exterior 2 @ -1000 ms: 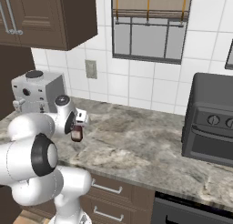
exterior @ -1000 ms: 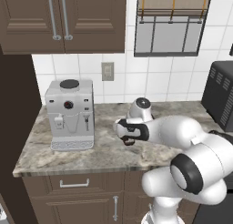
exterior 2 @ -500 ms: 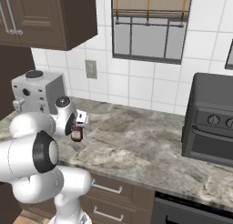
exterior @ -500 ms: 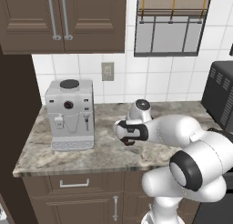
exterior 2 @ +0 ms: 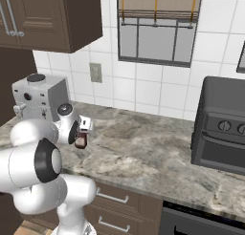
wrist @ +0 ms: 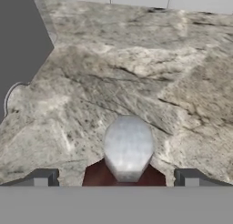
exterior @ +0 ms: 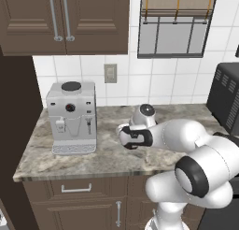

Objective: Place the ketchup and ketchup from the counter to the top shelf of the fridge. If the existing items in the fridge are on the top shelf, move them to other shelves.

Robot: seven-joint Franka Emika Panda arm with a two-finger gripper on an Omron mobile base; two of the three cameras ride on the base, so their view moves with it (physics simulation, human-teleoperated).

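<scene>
I have the two-finger gripper [wrist: 116,178] hanging over the grey-beige marbled stone counter [wrist: 136,73], its dark finger tips [wrist: 43,177] standing wide apart. Between them, right under the hand, stands a small dark reddish-brown ketchup bottle [wrist: 125,166]; looking straight down, its pale grey cap faces me, and neither tip touches it. From the right base camera I see the same bottle [exterior 2: 81,141] just below the gripper [exterior 2: 84,129]. A boxy grey coffee machine [exterior: 72,117] sits on the counter off to one side of the hand.
</scene>
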